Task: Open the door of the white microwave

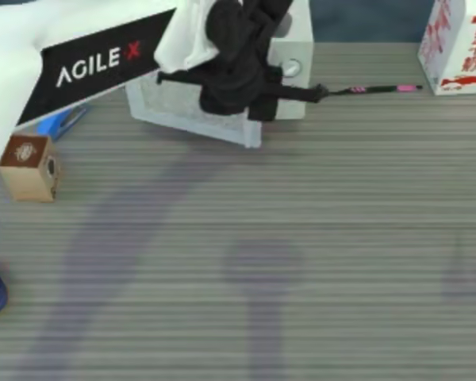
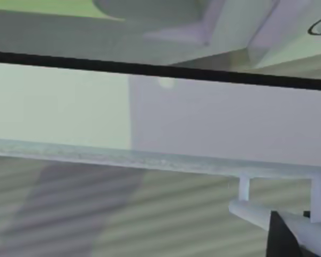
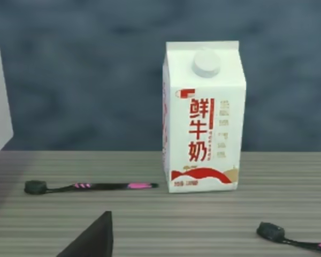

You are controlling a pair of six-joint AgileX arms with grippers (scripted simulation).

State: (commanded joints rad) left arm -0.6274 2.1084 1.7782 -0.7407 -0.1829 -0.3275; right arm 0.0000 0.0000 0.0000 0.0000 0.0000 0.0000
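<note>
On my striped grey counter (image 1: 301, 238) stand the white microwave (image 1: 297, 32), a milk carton (image 1: 460, 44), a small brown box (image 1: 29, 167), and a black-and-pink toothbrush (image 1: 373, 90) lies flat.

In the upper left of the top view, the left arm (image 1: 71, 55) shows as a broad, smooth white shell. A black panel runs slantwise along it, carrying "AGILE" in white capitals and an "X" in red. Toward the upper middle, the white casing gives way to a bulky matte black wrist and gripper (image 1: 242, 67) assembly with blocky, angular housings. In the lower right corner of the left wrist view, a dark angular piece of that gripper shows. At the bottom of the right wrist view, a black wedge-shaped part of the right gripper (image 3: 91, 241) juts up.
</note>
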